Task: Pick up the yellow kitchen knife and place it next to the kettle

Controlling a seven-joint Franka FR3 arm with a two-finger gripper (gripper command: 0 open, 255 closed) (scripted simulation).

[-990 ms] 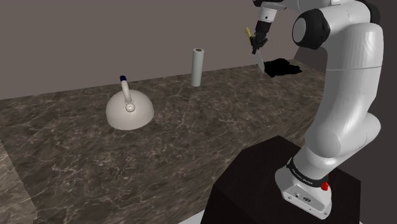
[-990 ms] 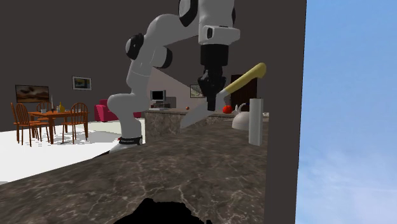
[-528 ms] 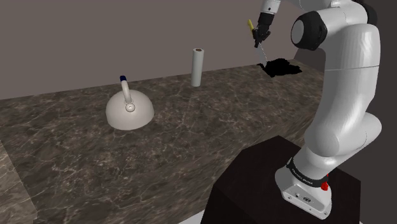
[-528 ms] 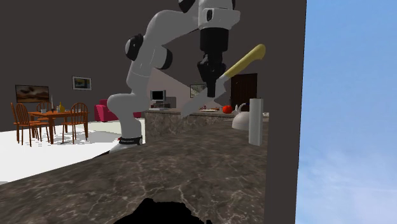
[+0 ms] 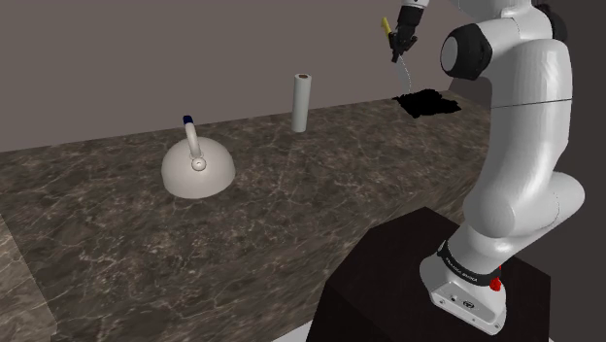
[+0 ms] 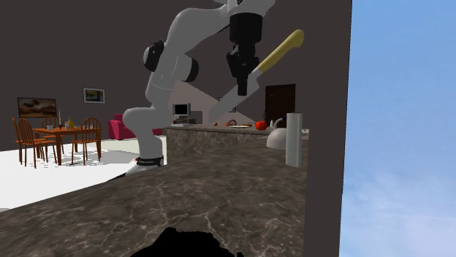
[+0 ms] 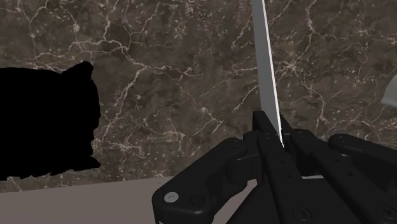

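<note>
High over the far end of the bench (image 5: 291,223), the fingers (image 7: 298,145) are clamping the knife (image 6: 281,51) near where the blade meets the yellow handle, blade slanting down, handle sticking up and out. That's looking like a thin hold on a long lever, so any quick swing is risking the knife pivoting or slipping free. The kettle (image 5: 197,167) is sitting well apart, toward the shoulder view's left, with a white cylinder (image 5: 302,102) standing near the route between, and a low pass is inviting the blade tip to clip it. Coming down steep, the tip is probably striking the bench first, and letting go too high is likely sending the knife skidding into the kettle.
</note>
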